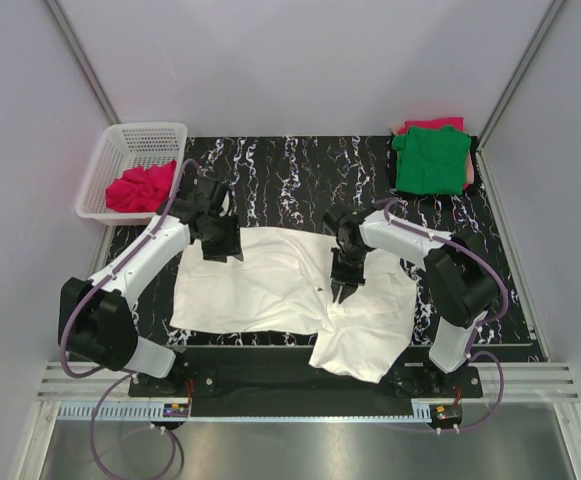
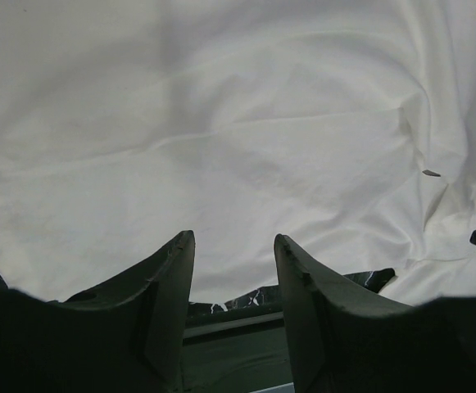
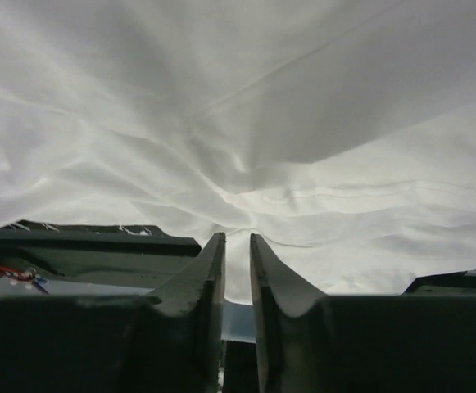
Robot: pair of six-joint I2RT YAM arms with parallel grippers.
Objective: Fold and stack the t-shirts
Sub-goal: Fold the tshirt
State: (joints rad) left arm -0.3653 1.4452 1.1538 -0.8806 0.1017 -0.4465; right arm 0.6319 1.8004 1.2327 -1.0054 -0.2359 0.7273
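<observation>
A white basket (image 1: 120, 135) sits at the far left, on the back corner of the black counter (image 1: 290, 165). A pinkish-red t-shirt (image 1: 142, 187) lies crumpled inside it.

Next comes the left arm (image 1: 145, 255). It reaches in over the left back corner of the white t-shirt (image 1: 270, 285). The left fingers (image 2: 172, 286) are spread apart with a wide gap. Nothing sits between them. The white cloth lies just past their tips.

The white t-shirt is in the middle of the counter, opened out and a bit wrinkly. Its near right part is bunched up and hangs over the near edge of the counter.

The right arm (image 1: 410, 240) bends in from the right. The right fingers (image 3: 201, 278) point down at the right half of the white t-shirt. They stand only a little apart, with a thin gap. Their tips are right at a fold where the wrinkles meet.

In the back right corner, well apart from the white one, a green t-shirt (image 1: 430, 160) lies folded. It rests on a red cloth (image 1: 435, 124) that peeks out behind it.
</observation>
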